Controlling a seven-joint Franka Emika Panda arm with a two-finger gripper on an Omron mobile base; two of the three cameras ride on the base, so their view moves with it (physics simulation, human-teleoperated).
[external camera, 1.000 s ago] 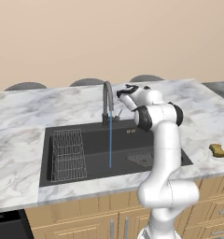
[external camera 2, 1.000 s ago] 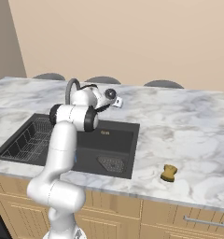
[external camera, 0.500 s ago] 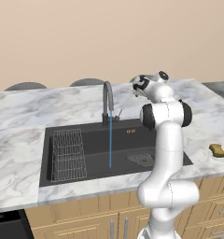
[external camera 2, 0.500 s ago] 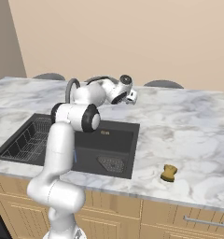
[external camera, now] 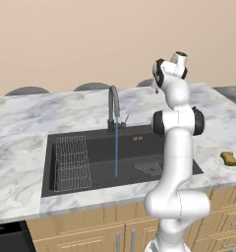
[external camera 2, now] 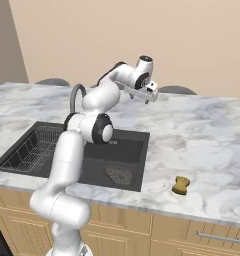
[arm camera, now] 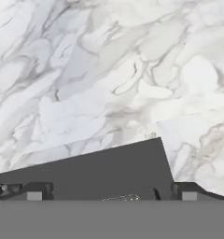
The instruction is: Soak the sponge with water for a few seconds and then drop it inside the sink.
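- Sponge (external camera 2: 181, 185): lies on the worktop (external camera 2: 202, 135), well right of the sink (external camera 2: 132, 150), not yet fetched.
- Pincer (external camera 2: 150, 94): spread and empty, raised high near the sink's back right corner, free to reach.
- Water (external camera: 116, 147): streams into the sink, ready for soaking.

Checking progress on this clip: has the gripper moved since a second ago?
Yes. The gripper has swung from over the sink, by the faucet, up toward the sink's back right corner.

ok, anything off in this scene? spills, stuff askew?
Nothing spilled or damaged. The water runs straight from the faucet into the sink with nothing under it. The sponge sits flat on the marble countertop near its front edge, away from the basin. The gripper is open and empty high near the sink's back right corner.
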